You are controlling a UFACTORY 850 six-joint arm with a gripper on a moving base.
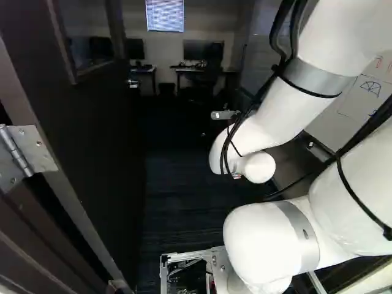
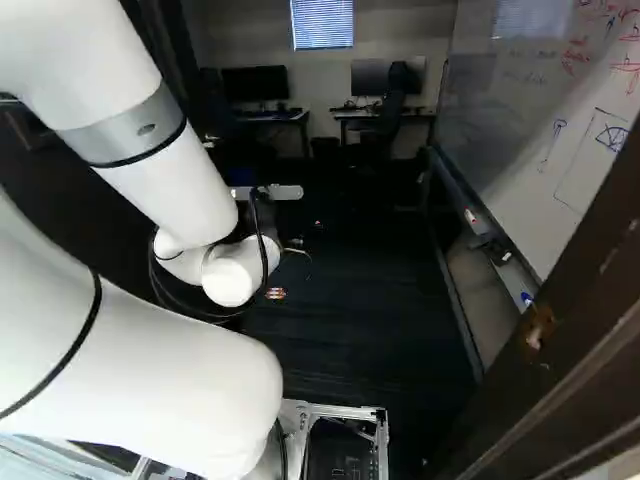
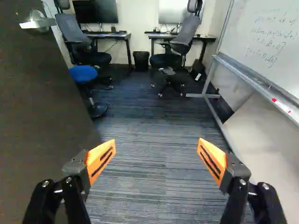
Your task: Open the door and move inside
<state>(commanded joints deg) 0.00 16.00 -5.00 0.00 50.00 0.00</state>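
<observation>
In the left base view, the open door [image 1: 101, 141] is cut off above.

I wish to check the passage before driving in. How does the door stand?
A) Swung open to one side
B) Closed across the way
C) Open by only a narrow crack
A: the door stands at the left of the left base view, with carpet showing beside it.

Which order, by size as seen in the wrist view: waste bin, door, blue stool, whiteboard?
Largest to smallest:
1. Door
2. Whiteboard
3. Blue stool
4. Waste bin
Apparent size only; the door looks nearer than the bin.
</observation>
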